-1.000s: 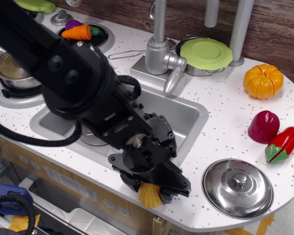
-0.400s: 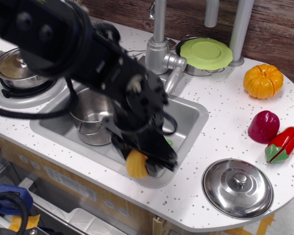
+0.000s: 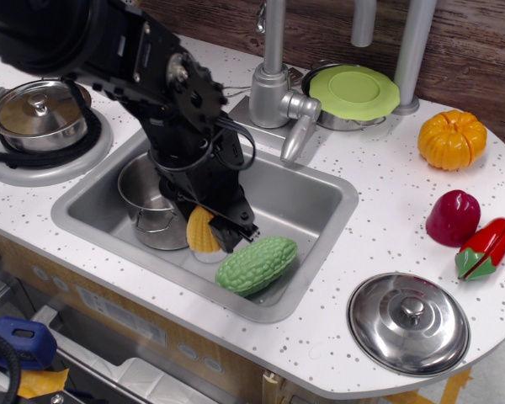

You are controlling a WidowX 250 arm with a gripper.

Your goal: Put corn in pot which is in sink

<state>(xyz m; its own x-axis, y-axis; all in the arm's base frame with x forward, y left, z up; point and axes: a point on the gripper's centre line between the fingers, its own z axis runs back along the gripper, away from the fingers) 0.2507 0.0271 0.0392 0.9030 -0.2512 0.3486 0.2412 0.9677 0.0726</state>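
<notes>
The yellow ribbed corn (image 3: 201, 231) is held in my gripper (image 3: 209, 227), which is shut on it over the grey sink (image 3: 320, 202), just right of the pot. The shiny steel pot (image 3: 145, 206) with loop handles stands in the sink's left part, partly hidden by my black arm (image 3: 143, 76). The corn hangs beside the pot's right rim, outside it.
A bumpy green gourd (image 3: 256, 264) lies in the sink's front right. A lidded steel pot (image 3: 35, 108) sits on the left burner. A faucet (image 3: 278, 93), green plate (image 3: 353, 91), orange pumpkin (image 3: 451, 139), red vegetables (image 3: 467, 231) and a steel lid (image 3: 411, 322) stand on the counter.
My gripper has carried the corn from the counter's front edge up and left into the sink, to beside the pot. The green gourd is now uncovered.
</notes>
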